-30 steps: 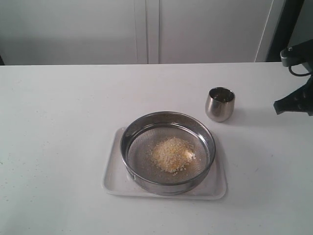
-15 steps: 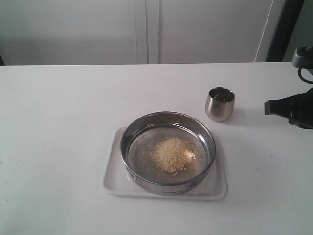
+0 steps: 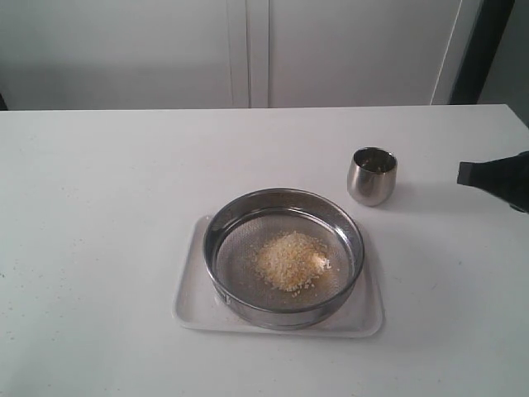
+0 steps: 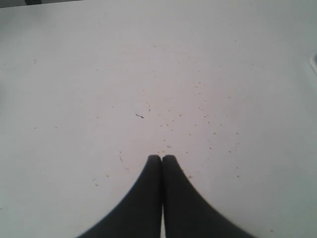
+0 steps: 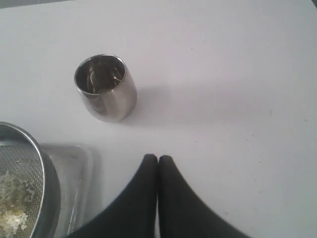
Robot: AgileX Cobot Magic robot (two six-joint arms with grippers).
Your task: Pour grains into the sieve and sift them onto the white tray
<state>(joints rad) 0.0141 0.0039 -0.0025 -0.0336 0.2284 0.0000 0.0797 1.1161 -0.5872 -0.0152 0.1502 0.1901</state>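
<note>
The sieve (image 3: 283, 258), a wide steel ring with a mesh bottom, rests on the white tray (image 3: 192, 306) at the table's front middle. A heap of yellow and whitish grains (image 3: 289, 260) lies on its mesh. The right wrist view shows the sieve's rim (image 5: 47, 173), some grains (image 5: 12, 198) and the tray's corner (image 5: 81, 163). My right gripper (image 5: 158, 157) is shut with nothing in it; in the exterior view its dark tip (image 3: 467, 173) shows at the right edge, well right of the sieve. My left gripper (image 4: 161, 157) is shut and empty over bare table, outside the exterior view.
A small shiny steel cup (image 3: 371, 175) stands upright behind and right of the sieve, also seen as the cup (image 5: 105, 87) in the right wrist view. Tiny specks (image 4: 208, 119) dot the table under the left gripper. White cabinet doors (image 3: 248, 50) close the back.
The right arm has moved a short way and risen a little; only its dark tip now shows. Sieve, tray, cup and grains have not moved.
</note>
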